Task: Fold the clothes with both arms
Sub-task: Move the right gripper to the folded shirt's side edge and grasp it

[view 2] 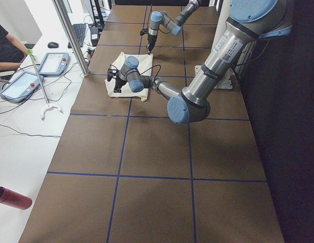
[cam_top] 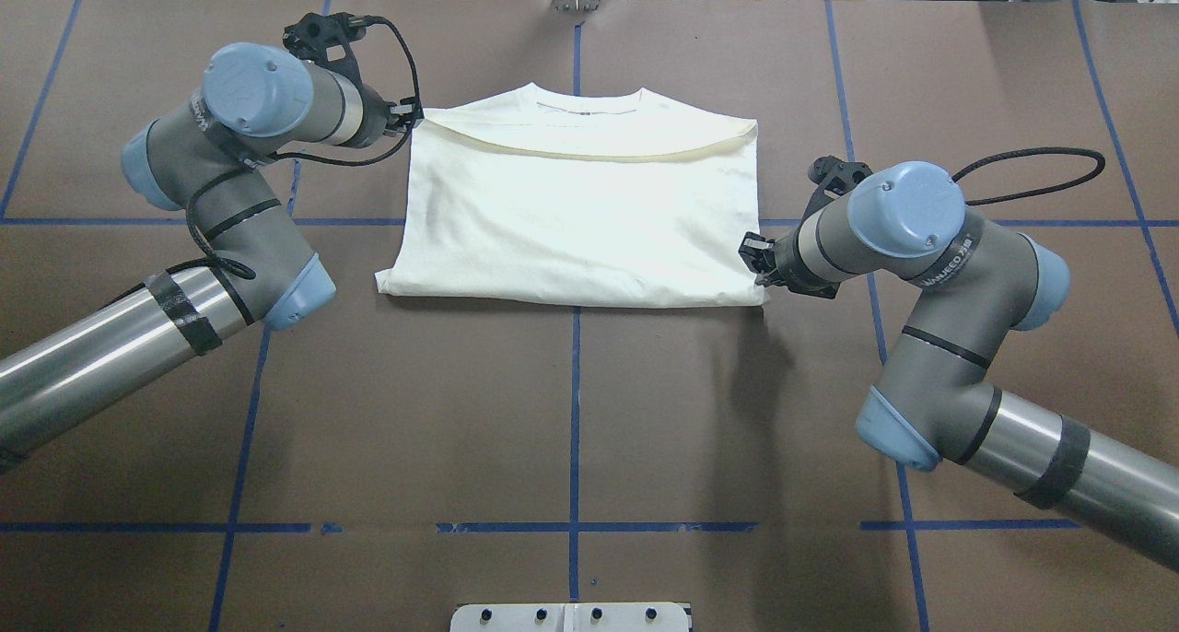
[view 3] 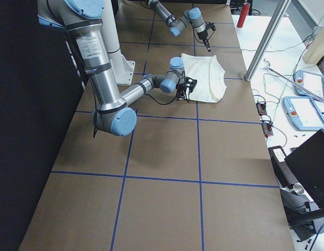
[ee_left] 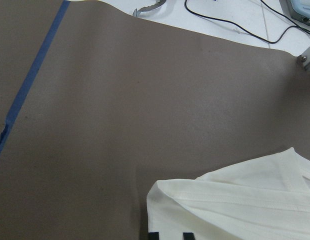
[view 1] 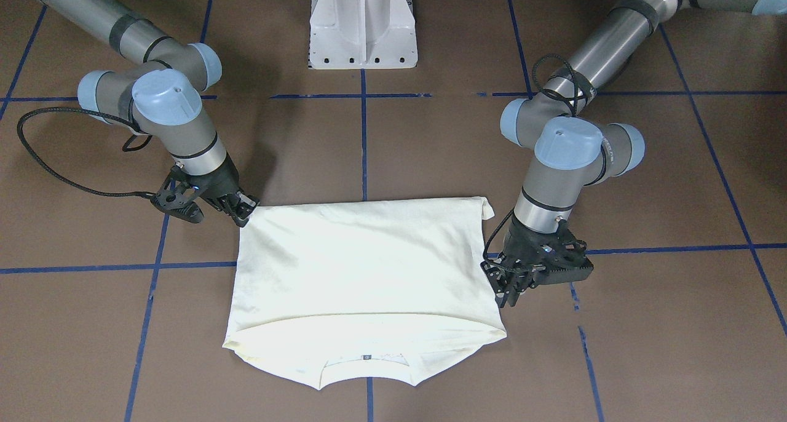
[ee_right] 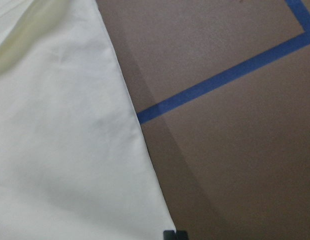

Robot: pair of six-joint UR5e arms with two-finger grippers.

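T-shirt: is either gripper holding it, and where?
Left gripper seemingly holds nothing: its jaws stand apart at the T-shirt's collar-end edge. Right gripper's jaws are nearly together at the robot-side corner; a pinch cannot be confirmed.

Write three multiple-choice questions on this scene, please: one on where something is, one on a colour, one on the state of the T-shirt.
1. The T-shirt has its neckline pointing:
A) toward the robot
B) away from the robot
C) toward the robot's right

2. The tape lines on the table are:
A) red
B) blue
C) yellow

3. The T-shirt is:
A) spread flat with sleeves wide
B) crumpled in a heap
C) folded into a rectangle

Answers:
1 B: the neckline lies at the edge farthest from the white pedestal base.
2 B: the tape is blue on the brown table.
3 C: the outline is roughly rectangular, with a doubled-over edge just below the neckline.
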